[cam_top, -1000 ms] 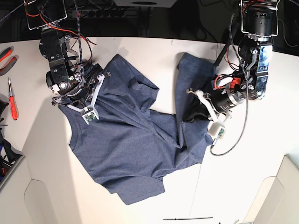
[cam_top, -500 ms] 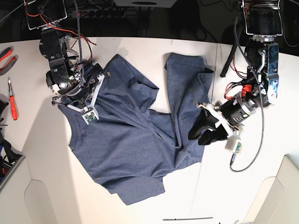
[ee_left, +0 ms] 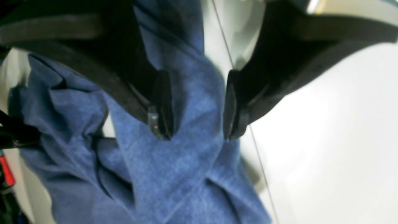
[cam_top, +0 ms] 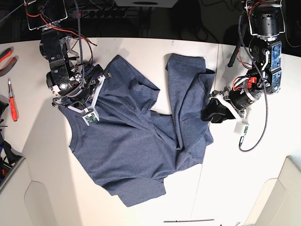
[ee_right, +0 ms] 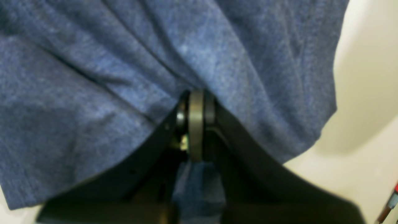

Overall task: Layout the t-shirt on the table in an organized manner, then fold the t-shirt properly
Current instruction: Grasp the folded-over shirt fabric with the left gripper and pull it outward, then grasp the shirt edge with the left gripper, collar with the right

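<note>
Right claw (ee_right: 196, 124) was clamped tight on a bunched fold of the t-shirt (cam_top: 136, 136) — no gap at all. Left claw (ee_left: 196, 105) stood spread at the shirt's edge, gripping nothing, cloth showing between its pads (ee_left: 163, 105). The shirt lay rumpled on the white surface (cam_top: 263, 169) — one side folded over.

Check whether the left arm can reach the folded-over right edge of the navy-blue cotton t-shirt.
Probably yes: the left gripper hangs open beside that edge of the t-shirt, nothing between them.
</note>
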Controlling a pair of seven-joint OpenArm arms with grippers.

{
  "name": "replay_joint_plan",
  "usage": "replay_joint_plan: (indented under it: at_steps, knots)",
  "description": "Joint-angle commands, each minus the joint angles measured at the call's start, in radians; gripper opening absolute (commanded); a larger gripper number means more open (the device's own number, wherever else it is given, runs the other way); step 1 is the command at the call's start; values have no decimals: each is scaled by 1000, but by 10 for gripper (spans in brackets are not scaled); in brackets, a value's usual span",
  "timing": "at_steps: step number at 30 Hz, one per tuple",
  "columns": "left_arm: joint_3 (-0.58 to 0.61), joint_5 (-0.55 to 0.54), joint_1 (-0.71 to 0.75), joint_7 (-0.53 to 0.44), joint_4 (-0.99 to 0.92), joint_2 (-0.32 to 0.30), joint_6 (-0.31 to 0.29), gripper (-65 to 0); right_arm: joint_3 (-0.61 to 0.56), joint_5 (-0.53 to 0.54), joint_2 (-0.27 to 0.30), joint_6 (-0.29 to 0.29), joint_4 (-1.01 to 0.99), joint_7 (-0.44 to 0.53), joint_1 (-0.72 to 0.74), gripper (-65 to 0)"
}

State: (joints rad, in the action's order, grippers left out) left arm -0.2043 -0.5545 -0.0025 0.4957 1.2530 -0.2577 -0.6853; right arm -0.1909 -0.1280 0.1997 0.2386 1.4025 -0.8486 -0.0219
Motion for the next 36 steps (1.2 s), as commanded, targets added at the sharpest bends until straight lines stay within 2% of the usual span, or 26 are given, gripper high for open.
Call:
replay_joint_plan:
  at_steps: [1, 2, 4, 5, 15, 19, 22, 24, 25, 26, 27, 28, 30, 32, 33, 36]
  knots:
    - [-4, -36, -19, -29, 13, -8, -13, -374, 2, -18, 13, 4, -24, -98, -20, -650]
    - [-4, -41, -20, -29, 11, -8, -13, -437, 2, -18, 13, 4, -24, -98, -20, -650]
    - [-4, -40, -26, -29, 11, -8, -13, -623, 2, -18, 13, 4, -24, -98, -20, -650]
    - [-4, -40, -29, -29, 11, -8, -13, -650, 2, -18, 14, 4, -24, -98, -20, -650]
    - [-29, -39, -81, -27, 48, -28, -13, -650, 2, -18, 14, 4, -24, -98, -20, -650]
    - [-65, 14, -134, -26, 110, -44, -13, -650, 2, -18, 14, 4, -24, -98, -20, -650]
    - [-63, 107, -186, -55, 124, -44, 86, -650, 2, -18, 14, 4, -24, -98, -20, -650]
    - [-47, 206, -218, -93, 121, -46, 91, -650, 2, -18, 14, 4, -24, -98, -20, -650]
    - [-31, 241, -231, -108, 119, -51, 91, -593, 2, -18, 13, 4, -24, -98, -20, -650]
    - [-10, 264, -242, -119, 112, -59, 92, -466, 2, -18, 13, 4, -24, -98, -20, -650]
    - [13, 290, -254, -127, 100, -66, 122, -369, 2, -18, 13, 4, -24, -98, -20, -650]
    - [37, 321, -268, -127, 84, -71, 194, -331, 2, -18, 13, 4, -24, -98, -20, -650]
    - [77, 403, -297, -127, 37, -88, 338, -329, 2, -18, 13, 4, -24, -98, -20, -650]
    - [101, 462, -320, -127, -13, -107, 435, -329, 2, -18, 13, 4, -24, -98, -20, -650]
    - [105, 474, -328, -127, -34, -116, 458, -329, 2, -18, 13, 3, -24, -98, -20, -650]
    - [105, 465, -328, -114, -60, -142, 463, -330, 2, -18, 13, 4, -24, -96, -20, -650]
